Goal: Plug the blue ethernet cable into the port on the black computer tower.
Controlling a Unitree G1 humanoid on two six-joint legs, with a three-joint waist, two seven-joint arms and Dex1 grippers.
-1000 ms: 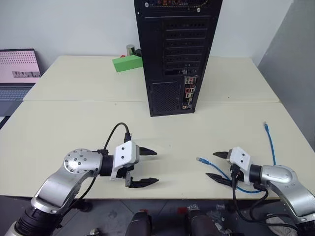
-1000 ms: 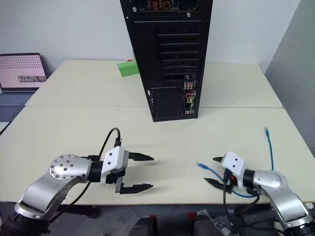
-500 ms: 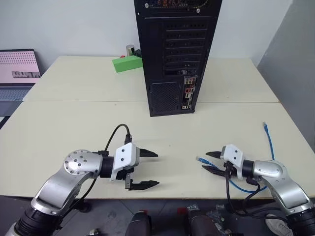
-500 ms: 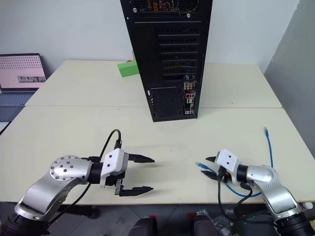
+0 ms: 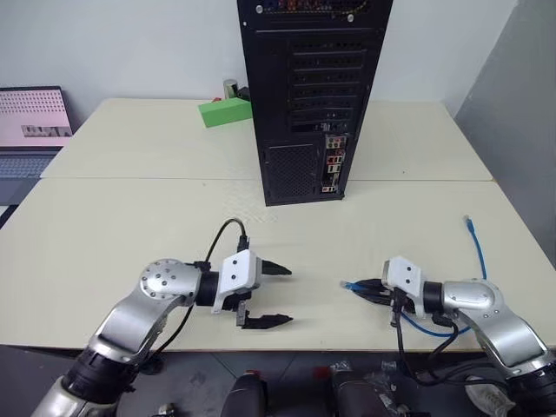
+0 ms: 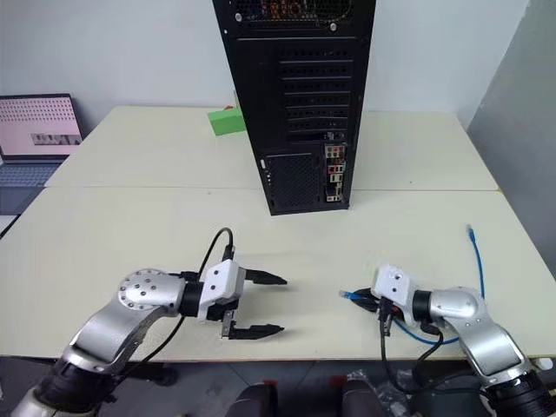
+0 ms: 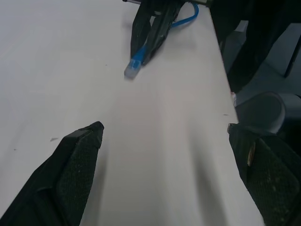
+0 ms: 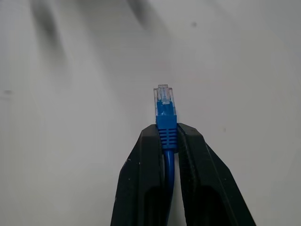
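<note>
The black computer tower (image 5: 308, 95) stands upright at the table's middle back, its rear face toward me. The port sits in the narrow connector strip (image 5: 334, 163) low on that face; I cannot single it out. The blue ethernet cable (image 5: 476, 252) lies along the table's right side. My right gripper (image 5: 369, 287) is shut on the cable just behind its plug (image 8: 164, 101), which sticks out past the fingertips. My left gripper (image 5: 276, 296) hovers open above the front edge, pointing right toward the plug (image 7: 132, 69), with bare table between them.
A green box (image 5: 225, 111) lies behind the tower on the left. A laptop (image 5: 33, 122) stands at the far left. A seam (image 5: 156, 179) joins the two tables. The cable's other plug (image 5: 469, 223) rests near the right edge.
My right gripper closed on the cable behind its plug and shifted left, lifting the plug a little. My left gripper moved right toward it, staying open.
</note>
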